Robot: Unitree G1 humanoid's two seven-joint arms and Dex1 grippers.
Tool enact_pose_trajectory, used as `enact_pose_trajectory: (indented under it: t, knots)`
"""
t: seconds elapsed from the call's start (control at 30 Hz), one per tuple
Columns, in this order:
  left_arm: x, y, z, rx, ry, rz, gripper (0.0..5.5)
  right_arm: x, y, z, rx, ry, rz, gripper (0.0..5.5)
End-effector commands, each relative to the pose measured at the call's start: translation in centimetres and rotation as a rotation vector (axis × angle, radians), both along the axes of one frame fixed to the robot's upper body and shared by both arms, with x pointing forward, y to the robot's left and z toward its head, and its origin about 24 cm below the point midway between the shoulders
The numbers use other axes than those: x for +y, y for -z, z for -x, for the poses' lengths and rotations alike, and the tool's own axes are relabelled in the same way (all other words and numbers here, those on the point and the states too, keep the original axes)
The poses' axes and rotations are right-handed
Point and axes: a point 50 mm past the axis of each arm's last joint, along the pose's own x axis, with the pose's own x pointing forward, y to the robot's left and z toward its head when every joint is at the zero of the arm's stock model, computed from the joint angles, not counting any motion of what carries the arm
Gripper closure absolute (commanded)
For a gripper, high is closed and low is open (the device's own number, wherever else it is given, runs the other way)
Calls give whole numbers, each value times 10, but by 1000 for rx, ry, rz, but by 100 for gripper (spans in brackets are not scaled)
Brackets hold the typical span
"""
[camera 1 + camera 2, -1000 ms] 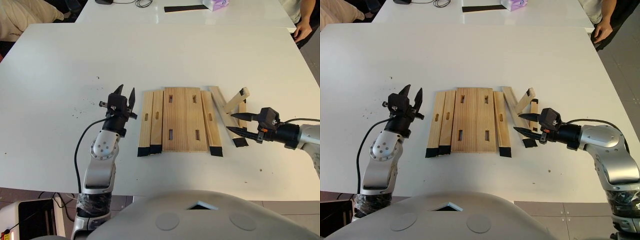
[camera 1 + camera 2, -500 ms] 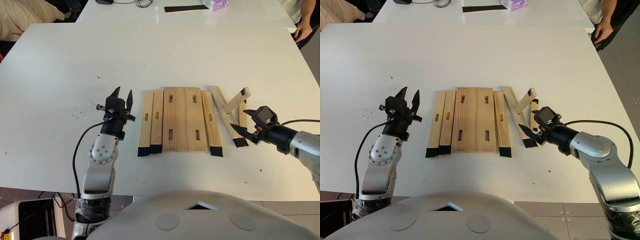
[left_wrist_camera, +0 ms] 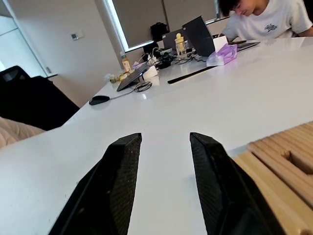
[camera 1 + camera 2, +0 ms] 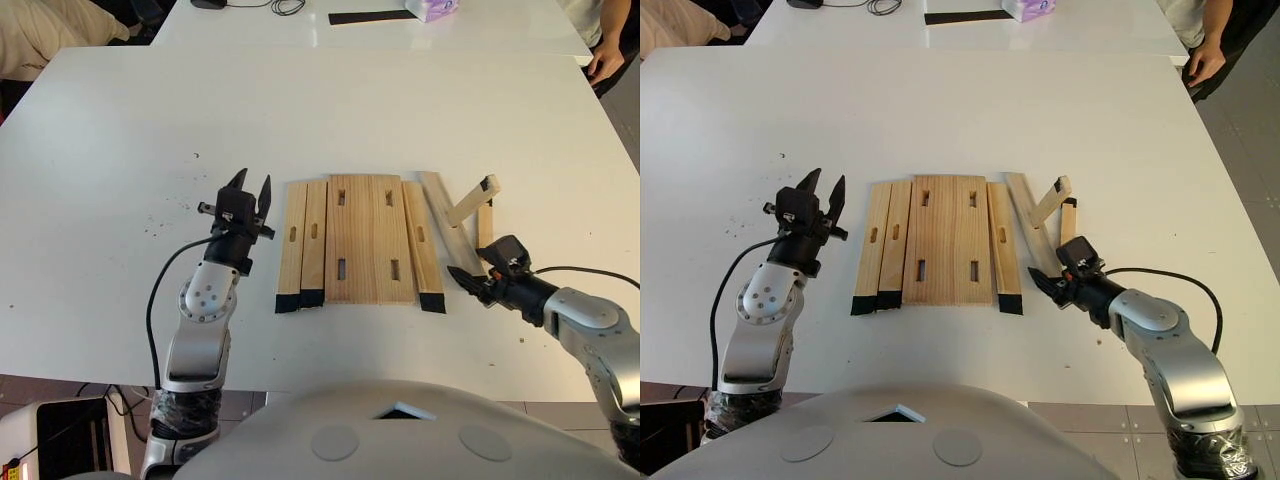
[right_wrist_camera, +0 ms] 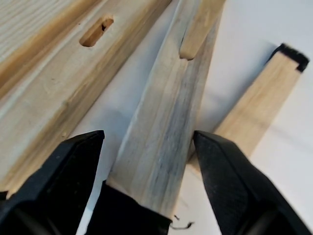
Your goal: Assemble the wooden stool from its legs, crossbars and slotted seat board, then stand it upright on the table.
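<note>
The slotted seat board (image 4: pixel 370 238) lies flat mid-table, with two slotted legs (image 4: pixel 302 243) against its left side and one (image 4: pixel 421 245) against its right. Further right, a slanted leg (image 4: pixel 445 228) has a short crossbar (image 4: pixel 472 200) plugged into it, and another short piece (image 4: pixel 485 226) lies beside it. My right gripper (image 4: pixel 472 272) is open low over the table, straddling that slanted leg's black-capped near end (image 5: pixel 161 127); its fingers (image 5: pixel 58 176) stand on either side, apart from the wood. My left gripper (image 4: pixel 250 190) is open and holds nothing, just left of the left legs (image 3: pixel 279 161).
The table's front edge (image 4: pixel 330 385) runs a short way in front of the parts' near ends. White tabletop (image 4: pixel 120 150) stretches left and to the back. A second table behind carries a black strip (image 4: pixel 370 17) and a purple box (image 4: pixel 432 8).
My right gripper has dropped toward the table and drawn nearer the front edge, coming to straddle the slanted leg's black end. The left gripper only wobbled slightly.
</note>
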Motion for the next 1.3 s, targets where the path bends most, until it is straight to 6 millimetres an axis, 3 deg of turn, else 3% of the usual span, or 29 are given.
enact_pose_trajectory:
  t: [0.03,0.13,0.4,0.7,0.87,1.0,1.13,1.3]
  knots:
    - [-1,3,-2,27,20,-15,366,-3,7,-1,9,29,18,217]
    - [-1,3,-2,31,21,-17,366,-3,9,-5,2,39,16,217]
    - [-1,3,-4,32,18,-18,366,-10,15,-7,5,90,30,331]
    - [1,3,-6,30,7,-8,366,-6,5,-19,-60,150,-15,338]
    - [11,-8,-10,7,22,10,366,16,-41,-40,-281,90,-241,342]
    - [8,-28,-16,26,154,156,366,26,-73,-49,-418,-48,-352,345]
    - [3,-51,-17,86,361,407,366,30,-100,-58,-455,-208,-459,345]
    - [-16,-66,-4,186,670,555,290,32,-123,-62,-377,-399,-626,345]
